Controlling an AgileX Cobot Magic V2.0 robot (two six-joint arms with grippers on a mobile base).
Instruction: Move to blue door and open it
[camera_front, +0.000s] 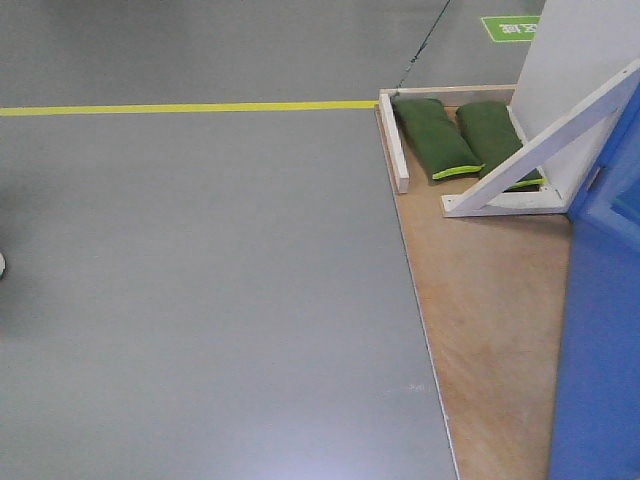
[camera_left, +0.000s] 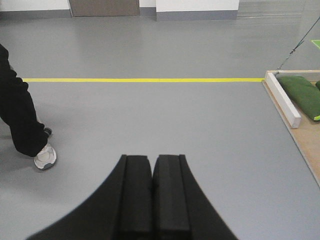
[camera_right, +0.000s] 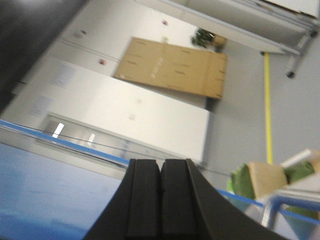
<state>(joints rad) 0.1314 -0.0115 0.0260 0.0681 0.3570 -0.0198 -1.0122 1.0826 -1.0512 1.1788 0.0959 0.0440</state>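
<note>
**Where the Handle Could Slip Away From Us**

Because both our pincers are pressed together on nothing, we judge the grasp itself to be the first hazard. Our right gripper (camera_right: 160, 167) hangs close over the blue door (camera_right: 50, 210). A silvery rounded bar (camera_right: 274, 212) sits at the lower right of that wrist view. We take it for the lever handle, though it is blurred, and it looks smooth enough for shut fingers to skate off. The jaws would have to spread before closing on it. Our left gripper (camera_left: 152, 162) is likewise shut and points across the grey floor (camera_left: 150, 115).

Seen from the front, the door fills the right edge of the view and stands at the right side of the plywood base (camera_front: 490, 300). Our own base could catch that board's raised left edge if we roll closer. A hard pull could drag the whole frame, which seems to be held down only by two green sandbags (camera_front: 435, 135) beside the white brace (camera_front: 545, 145). A person's shoe (camera_left: 45, 156) stands near on our left, so a wide swing of that arm is risky.

The door panel is flat, glossy and see-through. The base is matt, grained wood and the brace is painted square timber. The bags look soft and slumped, with a bright seam. The floor is a smooth sheet crossed by a yellow line (camera_front: 190, 107).
</note>
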